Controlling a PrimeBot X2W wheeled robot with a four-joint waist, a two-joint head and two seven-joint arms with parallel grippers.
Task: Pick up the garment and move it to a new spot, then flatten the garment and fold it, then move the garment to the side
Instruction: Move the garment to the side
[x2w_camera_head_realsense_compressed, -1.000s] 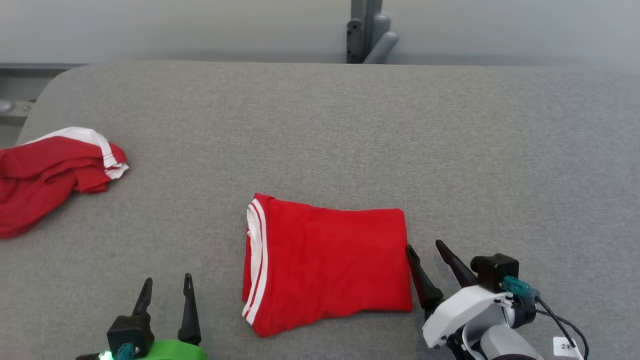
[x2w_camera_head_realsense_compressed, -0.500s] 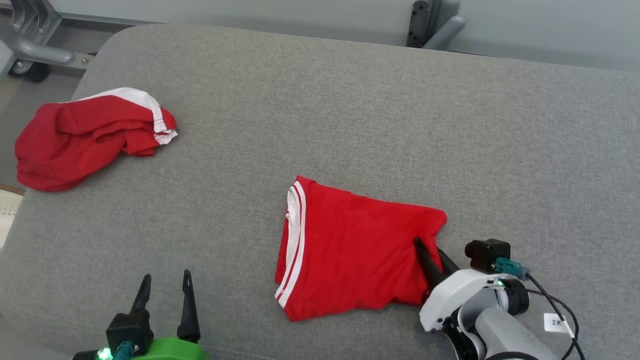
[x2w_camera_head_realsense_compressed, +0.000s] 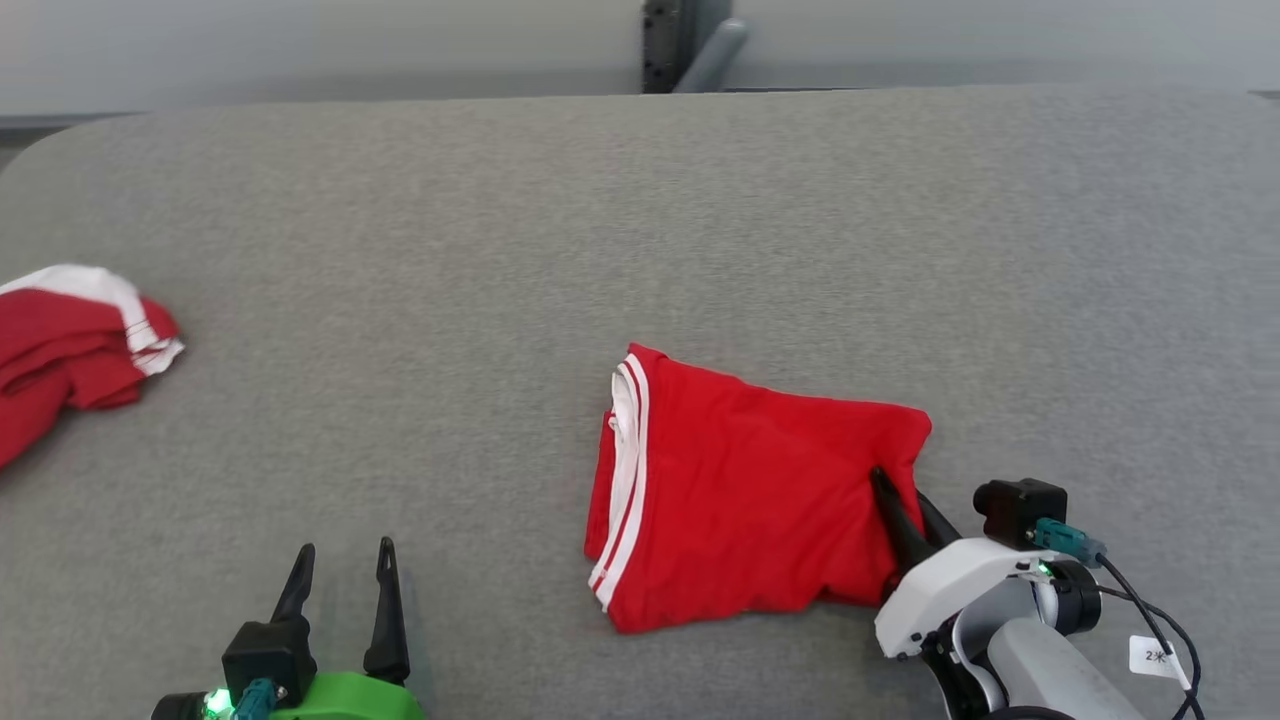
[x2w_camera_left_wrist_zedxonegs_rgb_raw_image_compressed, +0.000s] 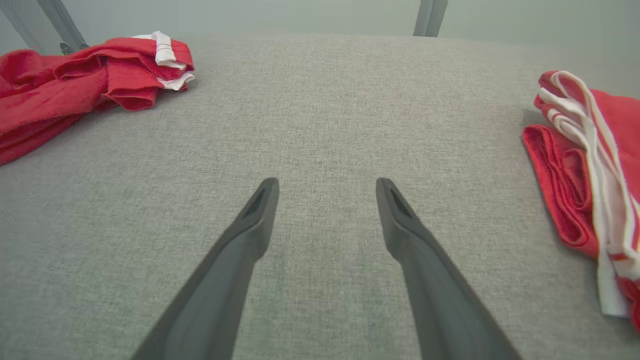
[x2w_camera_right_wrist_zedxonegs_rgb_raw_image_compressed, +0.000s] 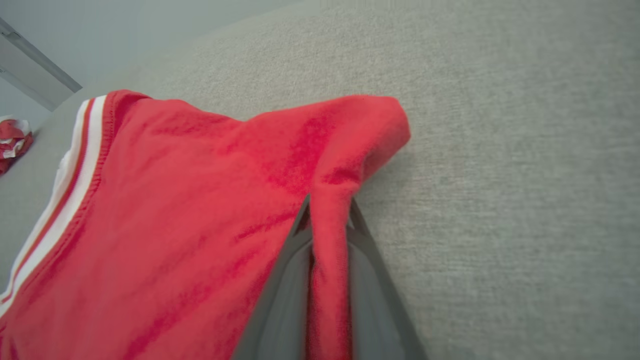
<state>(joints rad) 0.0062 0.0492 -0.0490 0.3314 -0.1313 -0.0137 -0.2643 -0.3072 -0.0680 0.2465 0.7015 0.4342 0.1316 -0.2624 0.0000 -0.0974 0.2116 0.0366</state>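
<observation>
Closed since a second ago, the right gripper (x2w_camera_head_realsense_compressed: 900, 487) pinches the right edge of the folded red garment (x2w_camera_head_realsense_compressed: 740, 500), which lies near the gray table's (x2w_camera_head_realsense_compressed: 700, 250) front. This looks like the last step: slide it aside without spoiling the folds. The left gripper (x2w_camera_head_realsense_compressed: 345, 546) hovers spread at the table's front-left.
</observation>
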